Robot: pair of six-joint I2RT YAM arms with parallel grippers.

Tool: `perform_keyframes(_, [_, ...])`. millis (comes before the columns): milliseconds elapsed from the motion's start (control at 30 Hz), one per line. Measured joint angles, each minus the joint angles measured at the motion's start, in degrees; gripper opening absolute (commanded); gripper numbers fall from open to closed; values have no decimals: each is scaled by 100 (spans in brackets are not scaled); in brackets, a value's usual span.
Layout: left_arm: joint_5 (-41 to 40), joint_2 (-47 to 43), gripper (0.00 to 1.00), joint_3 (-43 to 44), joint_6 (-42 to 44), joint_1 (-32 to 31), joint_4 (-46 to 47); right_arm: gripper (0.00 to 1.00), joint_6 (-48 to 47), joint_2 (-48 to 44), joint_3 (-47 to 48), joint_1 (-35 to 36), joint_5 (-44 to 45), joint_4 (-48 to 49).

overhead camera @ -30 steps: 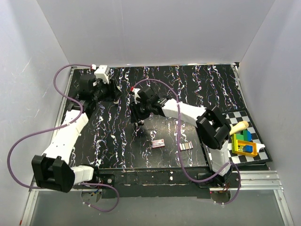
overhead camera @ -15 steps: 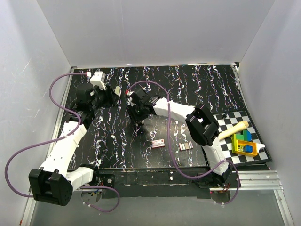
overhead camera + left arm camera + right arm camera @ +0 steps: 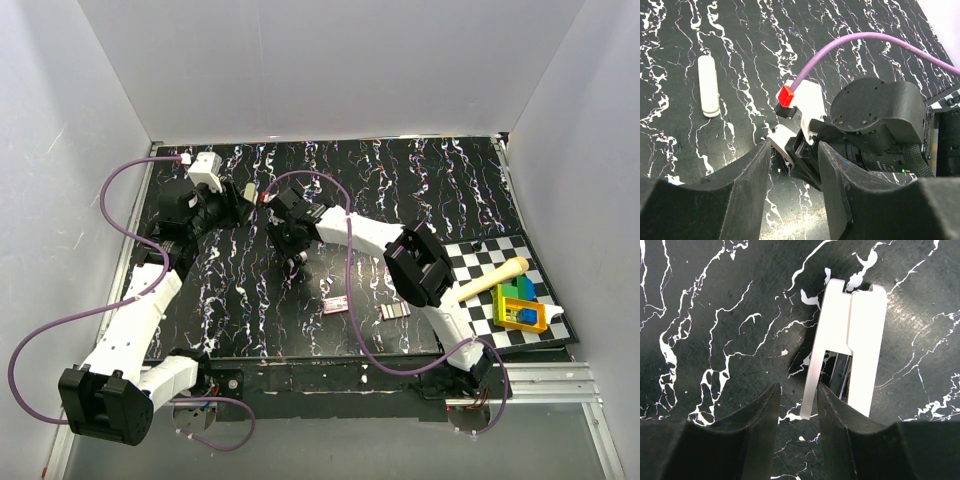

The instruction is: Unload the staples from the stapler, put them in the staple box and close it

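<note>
Right gripper (image 3: 797, 405): jaws narrow but parted, low over the table (image 3: 715, 290). The near corner of the stapler (image 3: 860, 340) sits in the gap. We see bare table beside that corner, so we judge it is not clamped yet.

Left gripper (image 3: 795, 165): about half wide, holding nothing, hanging near the right wrist.

The stapler lies flat, left of the table's middle, under the right gripper. It shows two white bars side by side with a dark slot and metal between them.

We judge it light, stiff and smooth-shelled, likely to skid if pushed from one side. Best hold is across one narrow bar, with the other arm pinning the body. The staple strip is probably brittle, so pull it straight.

Only the right wrist view shows the slot. In the top view we cannot pick the stapler out under the arm. The left wrist view adds a white stick (image 3: 708, 85) lying well apart, which we cannot identify.
</note>
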Motion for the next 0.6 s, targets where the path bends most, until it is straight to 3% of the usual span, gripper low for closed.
perform_keyframes(167, [9,-15,43,0,0,0,0,25,-39,9,55,83,275,-74])
perform_keyframes(333, [9,-20,43,0,0,0,-2,24,-72,15,55,136,459,-131])
perform_keyframes(500, [9,-20,43,-2,0,0,0,1,-160,24,55,144,590,-162])
perform_keyframes(600, [7,-22,43,-4,2,0,0,1,-164,24,55,153,658,-160])
